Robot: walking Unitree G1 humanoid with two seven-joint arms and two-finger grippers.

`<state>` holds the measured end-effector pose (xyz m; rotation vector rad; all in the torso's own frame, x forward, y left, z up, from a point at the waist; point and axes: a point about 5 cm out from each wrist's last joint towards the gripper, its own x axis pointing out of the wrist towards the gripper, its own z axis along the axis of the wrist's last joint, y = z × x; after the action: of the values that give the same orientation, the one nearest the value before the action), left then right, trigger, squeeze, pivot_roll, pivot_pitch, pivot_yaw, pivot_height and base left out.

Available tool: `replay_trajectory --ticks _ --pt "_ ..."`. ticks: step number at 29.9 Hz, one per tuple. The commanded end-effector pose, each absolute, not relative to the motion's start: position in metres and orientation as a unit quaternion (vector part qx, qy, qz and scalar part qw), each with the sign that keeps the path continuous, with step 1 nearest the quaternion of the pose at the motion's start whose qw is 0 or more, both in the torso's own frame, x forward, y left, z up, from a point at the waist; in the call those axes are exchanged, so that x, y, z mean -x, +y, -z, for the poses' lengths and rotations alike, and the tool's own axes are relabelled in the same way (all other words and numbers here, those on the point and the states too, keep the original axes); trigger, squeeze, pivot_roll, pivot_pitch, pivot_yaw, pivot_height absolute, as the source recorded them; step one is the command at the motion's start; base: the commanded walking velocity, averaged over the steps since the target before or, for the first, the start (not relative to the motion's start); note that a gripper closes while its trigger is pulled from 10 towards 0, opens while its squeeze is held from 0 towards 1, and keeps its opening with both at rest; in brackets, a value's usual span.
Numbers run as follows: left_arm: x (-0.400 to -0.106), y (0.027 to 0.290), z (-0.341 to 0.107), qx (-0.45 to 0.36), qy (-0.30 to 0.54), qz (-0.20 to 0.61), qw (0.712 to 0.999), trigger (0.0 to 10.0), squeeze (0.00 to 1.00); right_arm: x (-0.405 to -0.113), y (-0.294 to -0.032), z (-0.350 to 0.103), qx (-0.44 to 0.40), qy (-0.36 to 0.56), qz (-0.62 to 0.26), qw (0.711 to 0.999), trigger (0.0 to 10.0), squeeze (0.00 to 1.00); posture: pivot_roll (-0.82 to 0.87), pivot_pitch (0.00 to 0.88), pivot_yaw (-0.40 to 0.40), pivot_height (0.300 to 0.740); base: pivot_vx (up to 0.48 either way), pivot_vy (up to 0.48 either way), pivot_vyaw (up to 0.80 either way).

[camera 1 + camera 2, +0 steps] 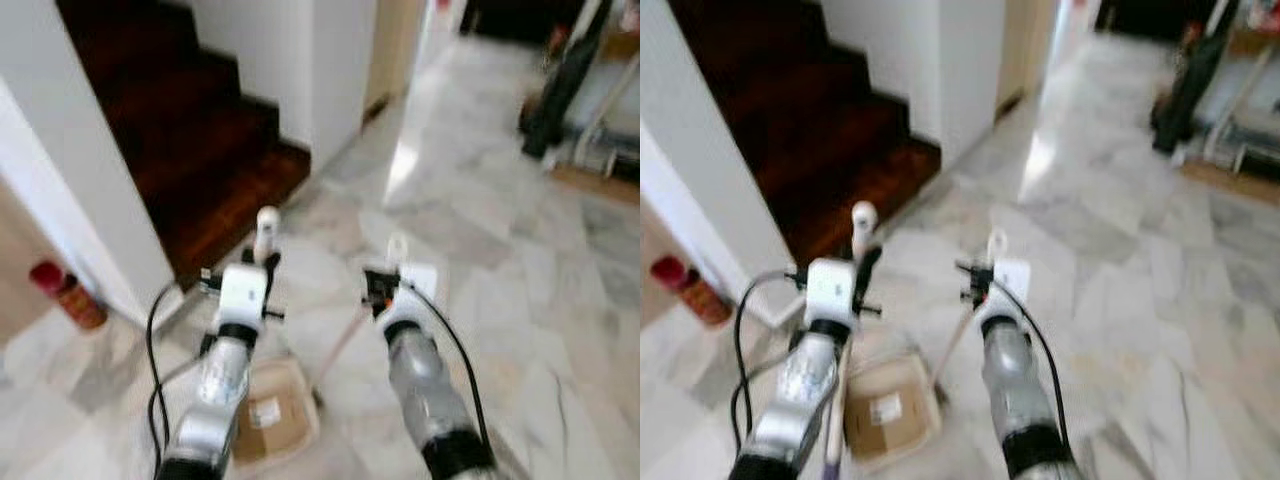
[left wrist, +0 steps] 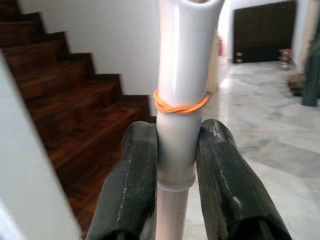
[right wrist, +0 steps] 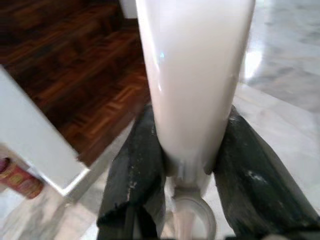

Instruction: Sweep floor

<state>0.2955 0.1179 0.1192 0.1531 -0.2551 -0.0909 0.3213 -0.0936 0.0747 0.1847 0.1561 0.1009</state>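
My left gripper (image 1: 263, 262) is shut on a white stick handle (image 2: 182, 60) with an orange rubber band (image 2: 180, 102) around it. The handle's rounded top (image 1: 267, 222) stands above the fingers (image 2: 132, 180), and its lower part is hidden behind the arm. My right gripper (image 1: 388, 283) is shut on a cream handle (image 3: 195, 60). From it a thin pale pole (image 1: 345, 340) slants down to a beige dustpan (image 1: 270, 410) on the marble floor (image 1: 520, 300) between my arms. Both arms are held out in front of me, above the floor.
Dark wooden stairs (image 1: 200, 150) rise ahead on the left, between white walls. A red can (image 1: 68, 295) stands by the wall's foot at the left. A dark upright appliance (image 1: 555, 95) and a rack stand at the far right. Marble floor runs ahead into a hallway.
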Motion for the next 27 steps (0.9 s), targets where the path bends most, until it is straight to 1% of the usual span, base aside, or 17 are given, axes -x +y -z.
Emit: replay_trajectory --ticks 1,14,27 --pt "-0.2964 0.1194 -0.1265 -0.077 -0.143 0.044 0.986 10.0 0.0 -0.3258 -0.0828 -0.0894 -0.107 0.051 -0.068 0.991 10.0 0.0 0.12 0.0 -0.034 0.74 0.0 0.412 0.0" --pt "-0.2964 0.1197 -0.127 -0.076 -0.144 0.043 0.986 10.0 0.0 -0.3262 -0.0831 -0.0898 -0.103 0.052 -0.069 0.991 10.0 0.0 0.12 0.0 -0.035 0.74 0.0 0.412 0.0" --pt "-0.2964 0.1195 -0.1271 -0.077 -0.144 0.044 0.986 10.0 0.0 -0.326 -0.0821 -0.091 -0.101 0.047 -0.073 0.991 10.0 0.0 0.12 0.0 -0.035 0.74 0.0 0.412 0.77"
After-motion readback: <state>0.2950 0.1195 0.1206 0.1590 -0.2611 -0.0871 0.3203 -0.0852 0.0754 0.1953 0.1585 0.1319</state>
